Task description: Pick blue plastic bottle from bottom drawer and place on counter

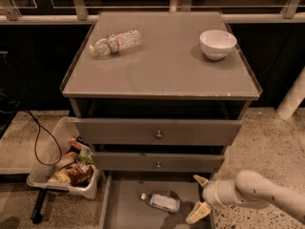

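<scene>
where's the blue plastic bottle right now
The blue plastic bottle lies on its side in the open bottom drawer, low in the camera view, left of the open gripper.

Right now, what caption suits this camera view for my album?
Open gripper at the edge of the bottom drawer, near the blue plastic bottle inside.

I've got a crinkly clear bottle (pixel 116 42) lying on its side up top at the left, and a white bowl (pixel 218 43) upright, well apart to its right. Two knobbed drawers (pixel 158 134) sit below. On the floor at left is a white bin (pixel 43 175) of snack packets (pixel 76 168), with a black cable (pixel 40 137) looping over it. My gripper (pixel 199 197) hangs low right, fingers spread.
</scene>
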`<act>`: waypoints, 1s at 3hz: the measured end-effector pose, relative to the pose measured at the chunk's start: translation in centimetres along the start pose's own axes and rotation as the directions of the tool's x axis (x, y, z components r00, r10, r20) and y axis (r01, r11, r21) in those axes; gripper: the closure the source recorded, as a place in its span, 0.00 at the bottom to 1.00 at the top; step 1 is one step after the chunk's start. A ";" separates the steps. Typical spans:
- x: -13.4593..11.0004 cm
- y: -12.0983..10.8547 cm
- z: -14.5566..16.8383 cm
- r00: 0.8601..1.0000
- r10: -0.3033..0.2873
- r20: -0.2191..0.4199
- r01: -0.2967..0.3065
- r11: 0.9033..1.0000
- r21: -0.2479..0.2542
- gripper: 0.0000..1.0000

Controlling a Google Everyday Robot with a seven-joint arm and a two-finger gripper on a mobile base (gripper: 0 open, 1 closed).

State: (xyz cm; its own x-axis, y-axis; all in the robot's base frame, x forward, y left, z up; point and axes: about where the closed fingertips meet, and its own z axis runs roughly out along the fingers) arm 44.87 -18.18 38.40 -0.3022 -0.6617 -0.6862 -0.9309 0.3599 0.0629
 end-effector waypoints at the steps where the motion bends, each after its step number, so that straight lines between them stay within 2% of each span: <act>1: 2.7 -0.9 4.1 0.998 0.056 -0.006 -0.056 0.998 -0.027 0.00; 2: 3.0 -0.7 4.7 0.998 0.062 -0.003 -0.062 0.998 -0.033 0.00; 3: 3.2 -0.1 5.7 0.999 0.032 0.011 -0.032 0.999 -0.009 0.00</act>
State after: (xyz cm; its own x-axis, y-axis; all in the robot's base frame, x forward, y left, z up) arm 45.19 -16.60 32.12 -0.3295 -0.6428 -0.6915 -0.9226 0.3747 0.0913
